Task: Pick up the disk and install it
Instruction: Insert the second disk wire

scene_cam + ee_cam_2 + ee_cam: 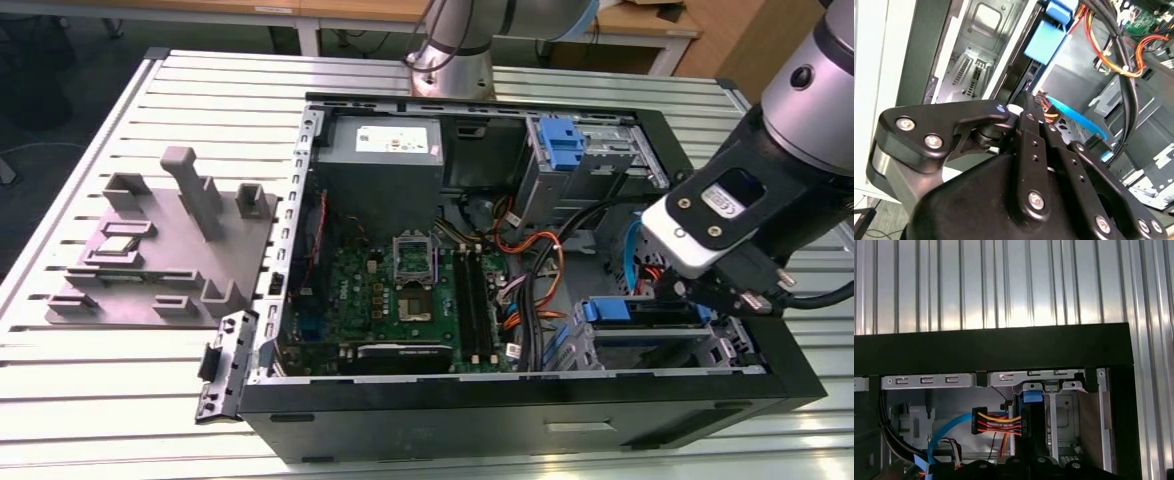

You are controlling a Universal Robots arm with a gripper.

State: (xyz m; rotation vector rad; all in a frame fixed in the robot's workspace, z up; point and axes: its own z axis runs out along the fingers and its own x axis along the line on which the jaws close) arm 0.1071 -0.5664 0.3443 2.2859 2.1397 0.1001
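Your open computer case (pixel 534 395) holds the blue-framed disk (pixel 625 311) in its bay; claw (pixel 727 300) shut.

One open computer case (pixel 534 400), one grey fixture block (pixel 160 260) — two blue drive carriers (pixel 561 140) (pixel 617 310).

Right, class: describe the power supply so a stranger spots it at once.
Find the open black computer case on the slatted metal table. Inside, beyond the green motherboard, toward the exterior view's left, sits a grey boxy metal power supply. Its top carries a white sticker; its neighbour is a blue plastic bracket.
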